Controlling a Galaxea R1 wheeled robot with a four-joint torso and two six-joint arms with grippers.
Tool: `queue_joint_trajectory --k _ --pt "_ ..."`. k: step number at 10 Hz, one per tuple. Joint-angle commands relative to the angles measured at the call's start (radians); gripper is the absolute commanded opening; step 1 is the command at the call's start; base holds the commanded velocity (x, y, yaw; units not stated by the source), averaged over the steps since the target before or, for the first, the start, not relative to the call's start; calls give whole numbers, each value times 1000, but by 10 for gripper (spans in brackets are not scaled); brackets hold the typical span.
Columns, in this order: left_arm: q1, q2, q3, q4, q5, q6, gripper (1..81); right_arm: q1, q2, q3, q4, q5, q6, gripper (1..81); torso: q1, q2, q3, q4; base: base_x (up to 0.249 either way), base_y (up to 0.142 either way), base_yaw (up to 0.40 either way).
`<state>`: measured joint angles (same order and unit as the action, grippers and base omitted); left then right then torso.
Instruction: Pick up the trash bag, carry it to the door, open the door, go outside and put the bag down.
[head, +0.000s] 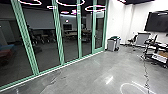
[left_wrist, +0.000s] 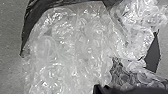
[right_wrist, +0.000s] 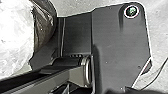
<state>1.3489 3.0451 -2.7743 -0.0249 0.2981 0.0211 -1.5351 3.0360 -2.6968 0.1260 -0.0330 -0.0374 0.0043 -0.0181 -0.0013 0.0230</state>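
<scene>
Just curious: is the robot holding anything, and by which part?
The trash bag shows large in both wrist views; whether or where it's held can't be told.

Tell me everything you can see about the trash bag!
The trash bag looks lumpy and puffy, with shiny, crinkly clear plastic and round, bubbly shapes. Dark, thin-looking plastic runs along one edge. It's beside the robot's dark base plate. I can't tell what holds it or whether it touches the gray floor.

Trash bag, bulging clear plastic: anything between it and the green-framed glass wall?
Nothing visible in the way: past the bag, close at the left wrist, glossy gray floor runs to the glass wall. Gray bins stand beside its far right end.
</scene>
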Motion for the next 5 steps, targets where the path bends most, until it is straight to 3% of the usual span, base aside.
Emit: queue_joint_trajectory --k 1,3,5 --pt "-73 3 -2 3 65 -1 10 49 2 2 -8 -59 -6 811 0 0 0 0 131 0 0" --pt "-73 3 -2 3 65 -1 10 49 2 2 -6 -61 -6 811 0 0 0 0 131 0 0" --pt "-73 5 -2 16 65 -1 10 49 2 2 -6 -59 -6 811 0 0 0 0 131 -63 0"
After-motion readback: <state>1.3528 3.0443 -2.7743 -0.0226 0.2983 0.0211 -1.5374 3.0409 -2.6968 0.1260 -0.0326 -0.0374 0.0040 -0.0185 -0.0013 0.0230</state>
